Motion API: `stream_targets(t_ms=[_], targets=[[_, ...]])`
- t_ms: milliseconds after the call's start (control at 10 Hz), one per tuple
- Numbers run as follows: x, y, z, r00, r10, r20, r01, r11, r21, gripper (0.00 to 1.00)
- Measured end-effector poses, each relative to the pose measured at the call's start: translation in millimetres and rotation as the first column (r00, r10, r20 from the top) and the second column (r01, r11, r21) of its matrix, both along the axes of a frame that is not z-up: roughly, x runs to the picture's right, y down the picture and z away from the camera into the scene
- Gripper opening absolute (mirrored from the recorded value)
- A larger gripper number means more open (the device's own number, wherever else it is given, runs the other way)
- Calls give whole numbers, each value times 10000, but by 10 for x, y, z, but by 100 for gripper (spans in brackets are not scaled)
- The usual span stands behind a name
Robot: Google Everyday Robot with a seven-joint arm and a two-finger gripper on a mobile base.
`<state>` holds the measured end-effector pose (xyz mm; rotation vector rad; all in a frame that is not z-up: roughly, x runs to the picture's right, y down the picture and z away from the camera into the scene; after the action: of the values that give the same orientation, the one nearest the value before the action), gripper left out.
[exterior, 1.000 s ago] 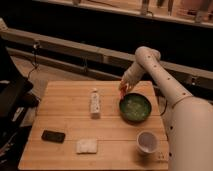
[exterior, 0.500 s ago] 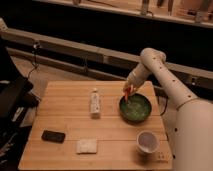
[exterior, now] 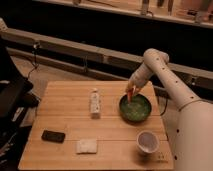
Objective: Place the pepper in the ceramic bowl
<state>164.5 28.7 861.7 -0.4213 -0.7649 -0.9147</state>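
The ceramic bowl (exterior: 135, 109), dark green with a speckled lighter inside, sits on the right half of the wooden table (exterior: 65, 122). My gripper (exterior: 130, 93) hangs just over the bowl's far left rim, reaching down from the white arm at the right. It is shut on the pepper (exterior: 130, 95), a small orange-red piece that pokes down from the fingertips toward the inside of the bowl.
A white upright bottle (exterior: 94, 102) stands left of the bowl. A small white cup (exterior: 147, 141) sits near the front right corner. A dark flat object (exterior: 53, 136) and a pale folded cloth (exterior: 86, 146) lie near the front edge. A rail runs behind the table.
The arm has carried the pepper a little to the right, from beside the bowl's left rim to over its inside edge.
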Motion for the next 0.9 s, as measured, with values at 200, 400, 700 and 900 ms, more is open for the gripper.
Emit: stream_targets(t_ms=[200, 400, 700, 900], targets=[[24, -9, -3, 10000, 35, -66, -35, 10000, 13, 0], [64, 6, -1, 9999, 51, -98, -51, 10000, -13, 0], [89, 27, -9, 9999, 26, -114, -27, 10000, -62, 0], [125, 30, -15, 9998, 63, -174, -64, 9999, -84, 0]])
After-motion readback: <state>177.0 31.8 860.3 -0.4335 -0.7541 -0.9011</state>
